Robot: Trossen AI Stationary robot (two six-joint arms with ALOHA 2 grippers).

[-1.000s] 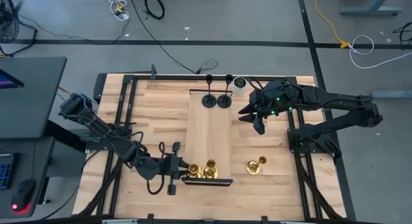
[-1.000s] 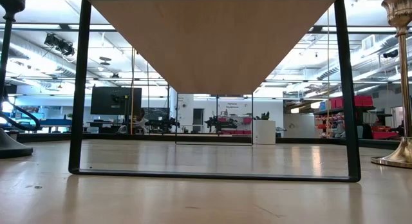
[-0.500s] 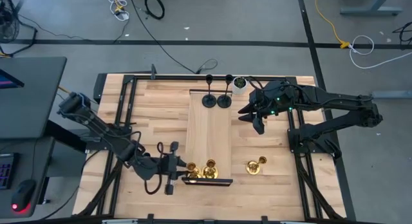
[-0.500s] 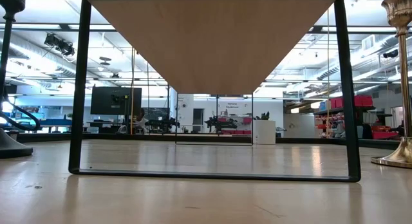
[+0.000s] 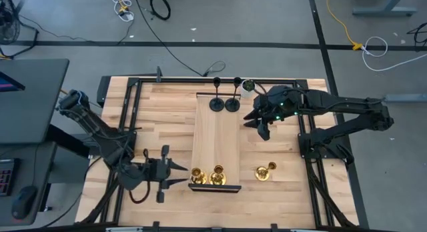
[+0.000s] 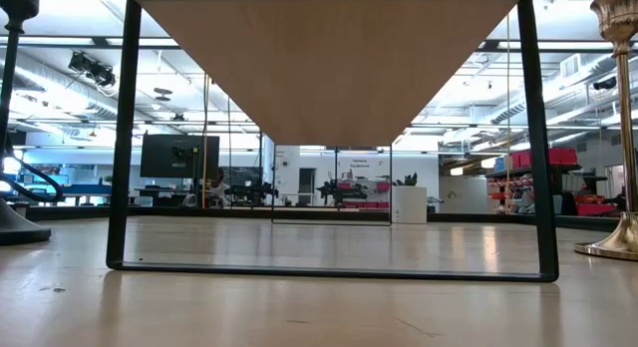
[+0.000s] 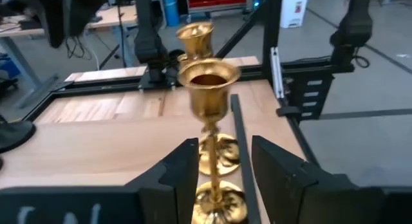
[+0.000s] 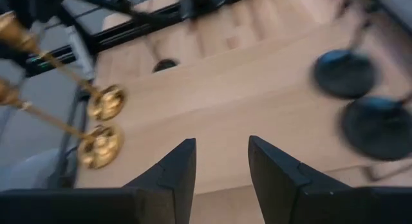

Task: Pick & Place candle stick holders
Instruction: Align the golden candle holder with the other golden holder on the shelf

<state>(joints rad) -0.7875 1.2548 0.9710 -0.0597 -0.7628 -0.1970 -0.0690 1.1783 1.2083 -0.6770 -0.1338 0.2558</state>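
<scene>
Overhead and wrist views of the holder task. We see the left claw [image 5: 175, 172] high over the near-left of the surface [image 5: 160, 119], its fingers spread apart and empty, just beside the raised board [image 5: 215, 135]; in its wrist view the nearest brass holder [image 7: 209, 114] stands upright between the fingers [image 7: 183, 169] without contact that we can confirm. Two brass holders [image 5: 197, 174] [image 5: 217, 175] stand at the near end of the board; a third brass holder [image 5: 265, 171] stands on the surface to the right of the board, well apart from both claws; two black holders [image 5: 216, 101] [image 5: 232, 101] stand at the far end; a sixth we cannot find. The right claw [image 5: 259, 125] hangs over the surface just right of the board, near the black pair, its fingers [image 8: 174, 172] parted and holding nothing.

Risks, as we judge them: each holder is tall on a small base, so a finger grazing the stem or cup would tip the near brass holder; it would then strike its neighbour, which stands just beside it, and both could roll off the board; the right claw, if it swings toward the black pair, could clip one and topple the other, or knock the small pot [image 5: 248, 87] near them.
</scene>
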